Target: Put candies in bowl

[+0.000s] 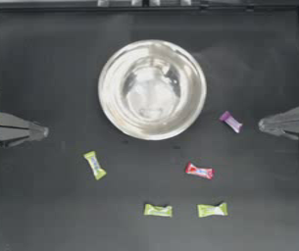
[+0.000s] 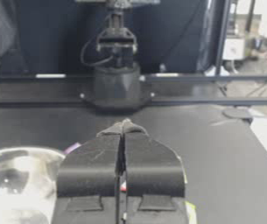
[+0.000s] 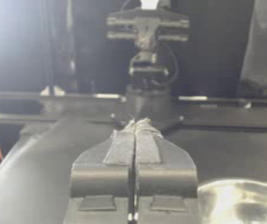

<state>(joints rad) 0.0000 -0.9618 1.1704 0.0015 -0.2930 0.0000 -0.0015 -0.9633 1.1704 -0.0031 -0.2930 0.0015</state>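
— Where did the bowl (image 1: 152,89) sit?

— On the table (image 1: 47,59), nearer its far edge, empty. All five candies lay outside it: three green ones (image 1: 94,164) (image 1: 158,210) (image 1: 212,210) and a red one (image 1: 199,171) toward the near edge, the purple candy (image 1: 230,121) just beside the bowl's right rim.

— Which arm was closer?

— The right gripper (image 1: 264,125), parked at the right edge with its jaws pressed together. The purple candy lay straight ahead of them, long axis slanted. The left gripper (image 1: 43,131) waited opposite, jaws likewise closed.

— Did the wrist views help?

— The right showed only the bowl's rim; the left caught a purple sliver.
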